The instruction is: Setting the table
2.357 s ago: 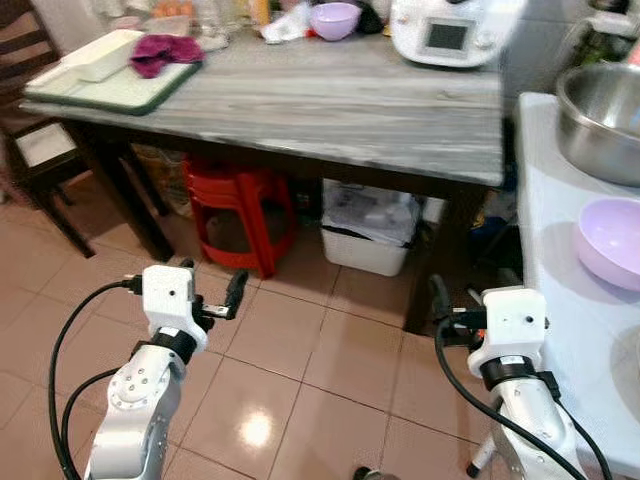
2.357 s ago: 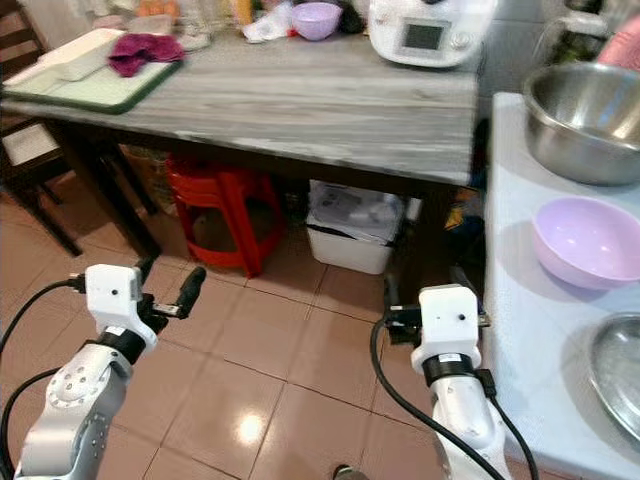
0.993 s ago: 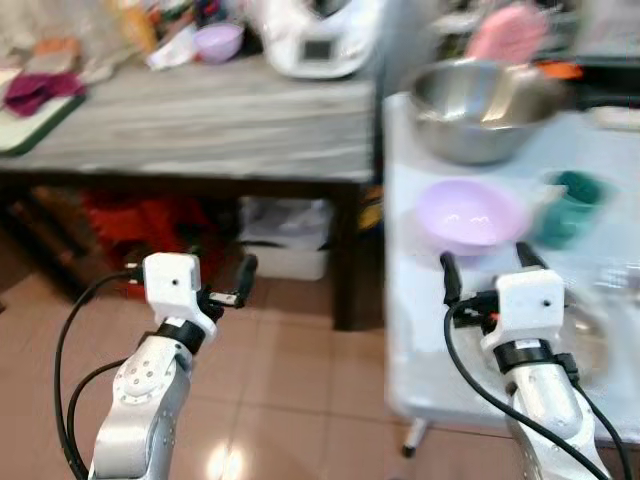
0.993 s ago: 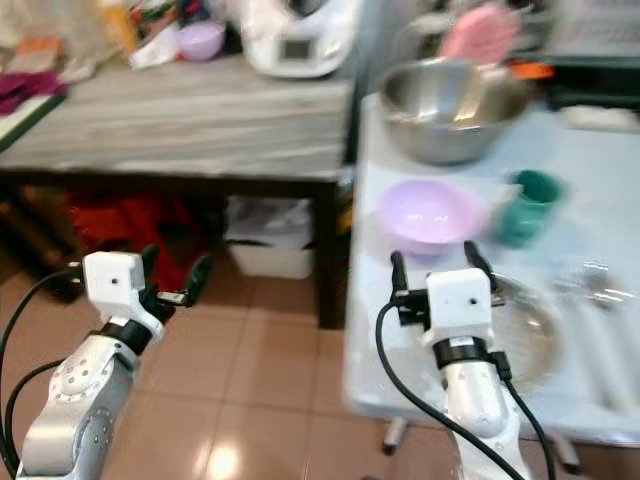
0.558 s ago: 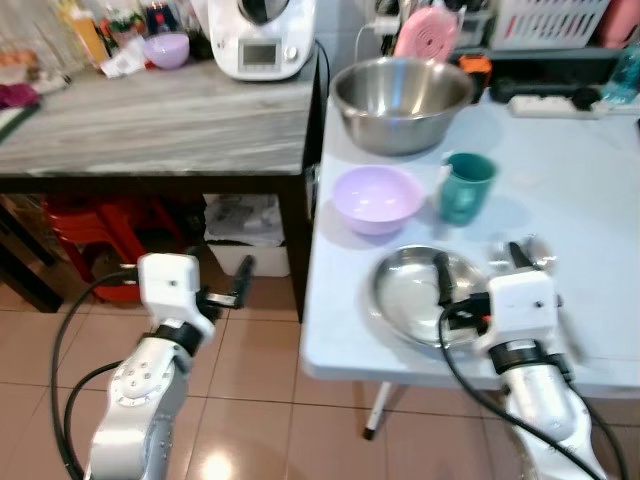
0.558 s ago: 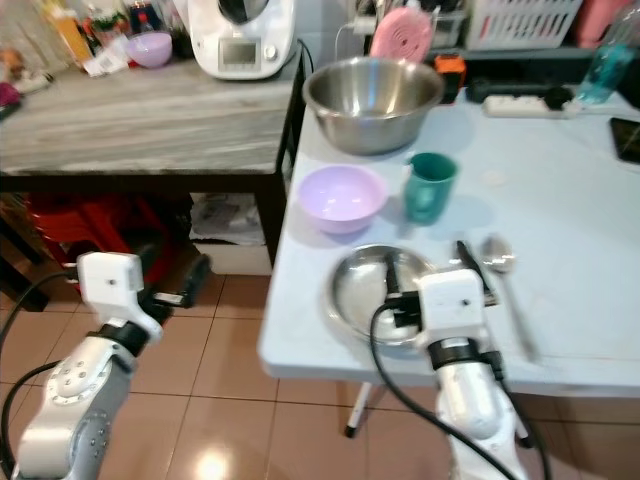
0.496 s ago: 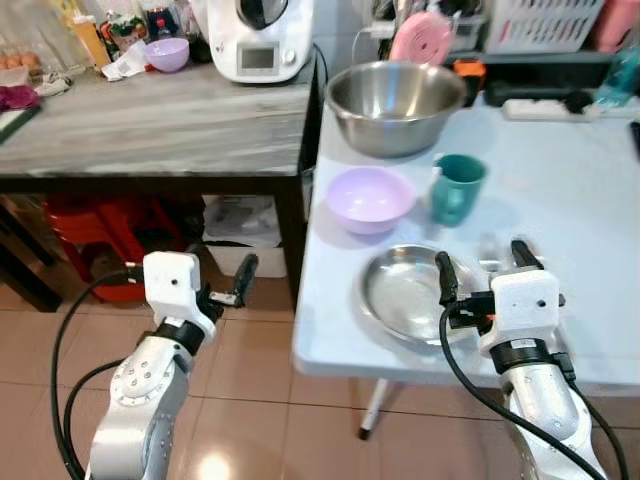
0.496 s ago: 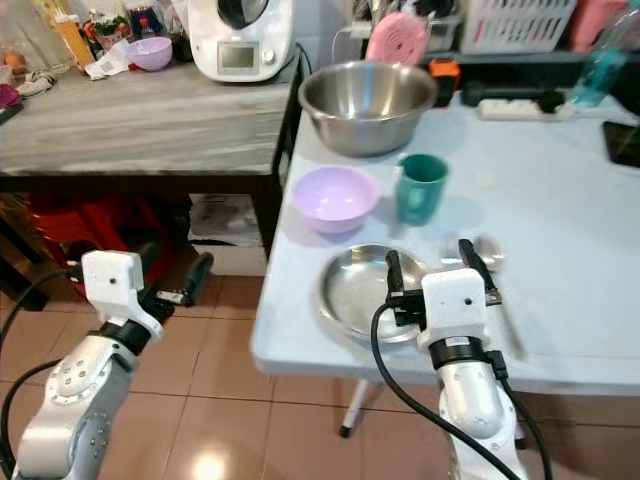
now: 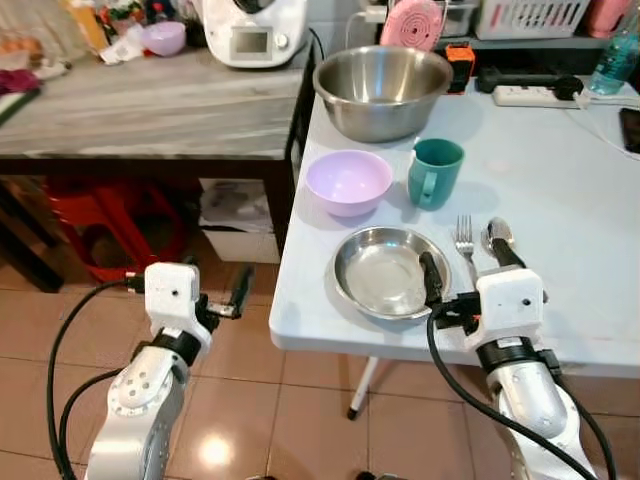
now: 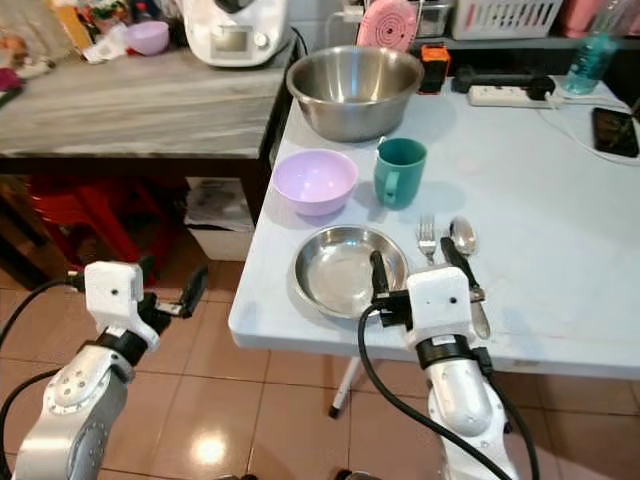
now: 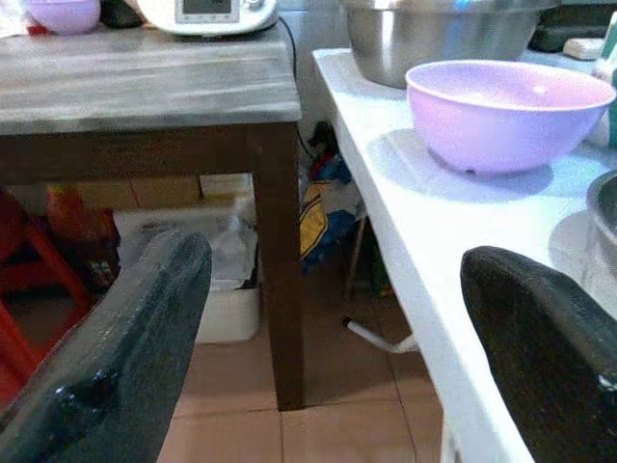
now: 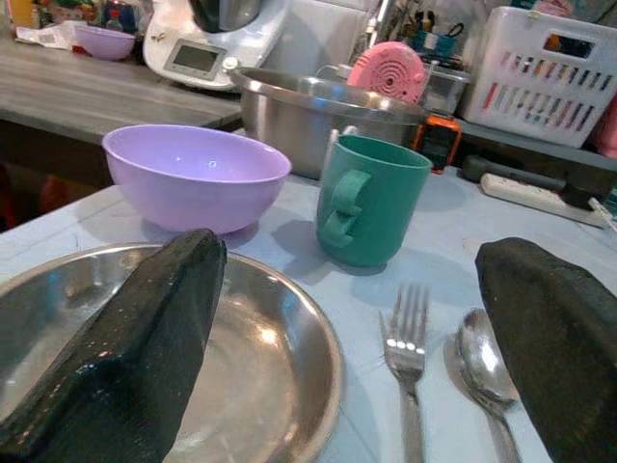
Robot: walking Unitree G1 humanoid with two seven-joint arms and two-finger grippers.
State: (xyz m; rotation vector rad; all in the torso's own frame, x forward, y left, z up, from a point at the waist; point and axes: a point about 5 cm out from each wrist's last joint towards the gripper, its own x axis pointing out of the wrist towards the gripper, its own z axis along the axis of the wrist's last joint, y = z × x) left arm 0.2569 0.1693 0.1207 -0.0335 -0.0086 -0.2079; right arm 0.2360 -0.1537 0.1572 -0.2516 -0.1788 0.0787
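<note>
A round steel plate point(image 9: 388, 270) lies near the front edge of the white table point(image 9: 570, 190). A fork point(image 9: 464, 238) and a spoon point(image 9: 497, 236) lie side by side just right of it. Behind the plate stand a purple bowl point(image 9: 348, 182), a green mug point(image 9: 435, 172) and a large steel bowl point(image 9: 382, 88). My right gripper point(image 9: 466, 268) is open and hovers low over the plate's right rim and the fork. My left gripper point(image 10: 170, 283) is open and empty, held over the floor left of the table, level with its edge point(image 11: 424, 289).
A grey wooden table point(image 9: 150, 100) stands to the left with a white appliance point(image 9: 250, 28) and a small purple bowl point(image 9: 163, 38). Under it are a red stool point(image 9: 100, 215) and a white bin point(image 9: 238, 225). A power strip point(image 9: 535, 95) and a phone point(image 10: 612, 130) lie at the back right.
The whole view has swung right from the grey table to the white table, so the camera moved. My right gripper now hangs over the plate's edge. Both grippers stay open.
</note>
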